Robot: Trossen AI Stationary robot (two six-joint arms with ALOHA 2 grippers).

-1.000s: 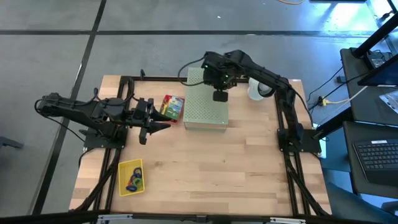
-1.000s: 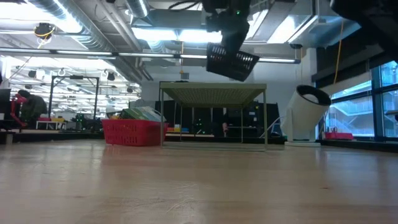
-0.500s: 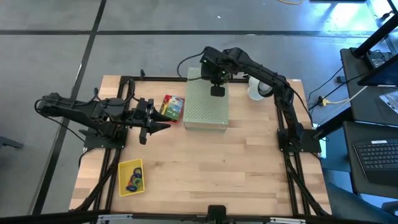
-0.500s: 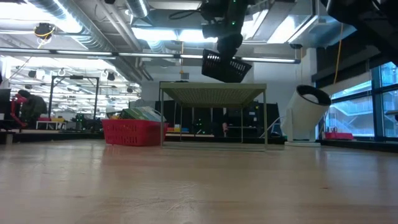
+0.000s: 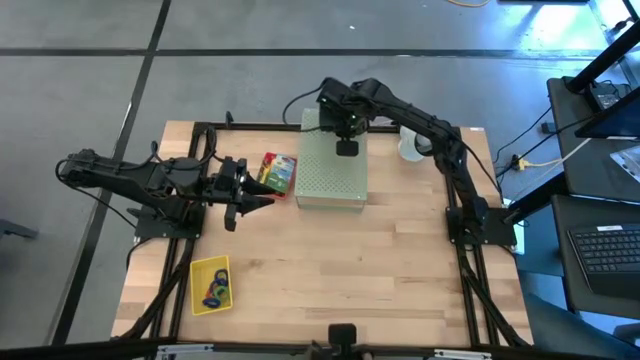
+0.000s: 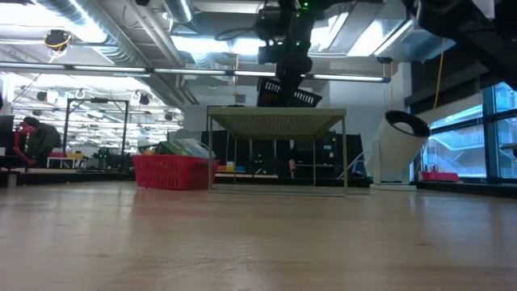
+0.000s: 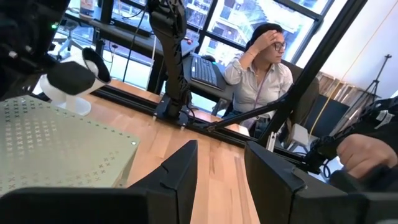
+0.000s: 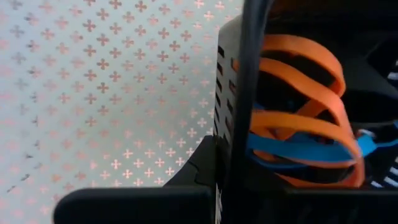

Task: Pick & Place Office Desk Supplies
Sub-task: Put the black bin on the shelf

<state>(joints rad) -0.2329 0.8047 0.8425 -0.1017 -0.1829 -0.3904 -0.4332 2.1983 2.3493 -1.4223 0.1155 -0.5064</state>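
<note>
High view | right end effector (image 5: 346, 146) clamped on black mesh basket (image 6: 288, 94) of rubber bands (image 8: 298, 134), above perforated box (image 5: 333, 170) at 12 o'clock | light, floppy load, grip rim | left end effector (image 5: 262, 194) part-open, empty

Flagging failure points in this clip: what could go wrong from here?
The right pincer holds a black mesh basket of rubber bands, tilted, above the perforated green box; bands might spill out. It could also knock the box top. The left pincer waits by the card box.
</note>
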